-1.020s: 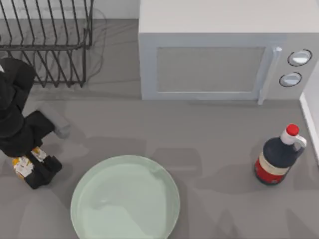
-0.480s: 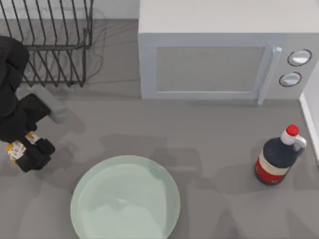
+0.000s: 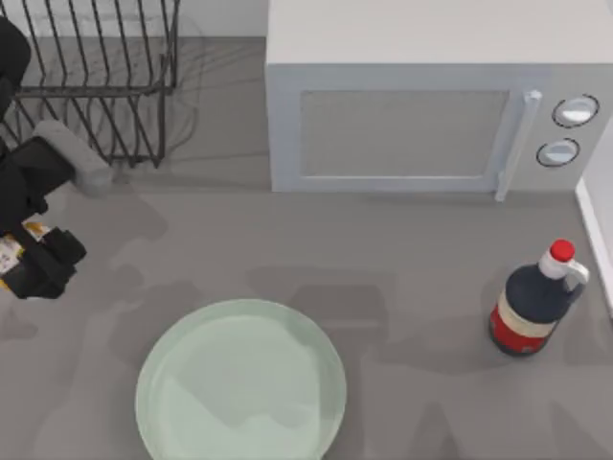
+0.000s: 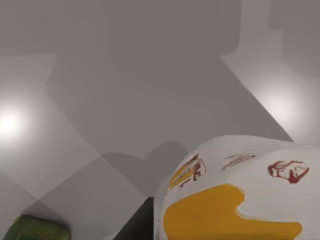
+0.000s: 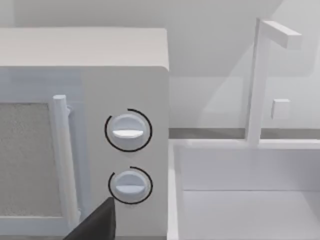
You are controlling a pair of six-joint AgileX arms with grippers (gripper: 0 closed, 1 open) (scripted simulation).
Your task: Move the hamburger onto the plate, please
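Left gripper (image 3: 24, 261) clamped on the hamburger (image 3: 10, 251) — lifted, off to the left of the plate (image 3: 240, 381), well apart. Grab done; carry and drop remain. Beyond the plate — microwave (image 3: 421, 105). Right arm parked; its jaws I cannot tell.

Hamburger (image 3: 10, 251): mostly hidden in the top view by my left gripper (image 3: 29, 264) and cut by the left edge there, only a scrap of white and orange wrapper visible; in my left wrist view its wrapper (image 4: 240, 195) runs off the frame. Plate (image 3: 239, 383): near rim cut by the top view's bottom edge. Dish rack (image 3: 91, 81): cropped at the top-left corner.
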